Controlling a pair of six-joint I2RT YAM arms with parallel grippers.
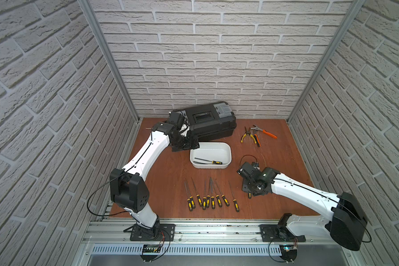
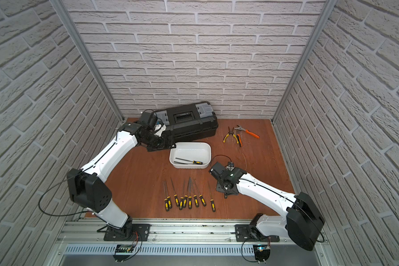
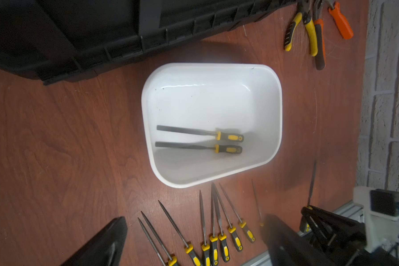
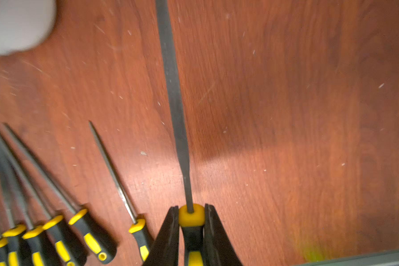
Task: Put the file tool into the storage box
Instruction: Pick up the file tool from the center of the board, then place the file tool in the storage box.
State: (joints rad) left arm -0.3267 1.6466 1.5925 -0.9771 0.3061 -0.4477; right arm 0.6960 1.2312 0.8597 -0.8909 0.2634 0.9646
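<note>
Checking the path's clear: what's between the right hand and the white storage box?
Only bare table, as the right wrist view shows; the nearest loose file lies just beside that stretch.

Whitish brick-pattern walls on three sides, reddish wood-grain tabletop, aluminium corner posts.

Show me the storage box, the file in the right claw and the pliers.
storage box (image 1: 211,152), in a top view, bare floor
held file (image 4: 174,92), right wrist view, blade
yellow pliers (image 3: 310,36), left wrist view, handle
</note>
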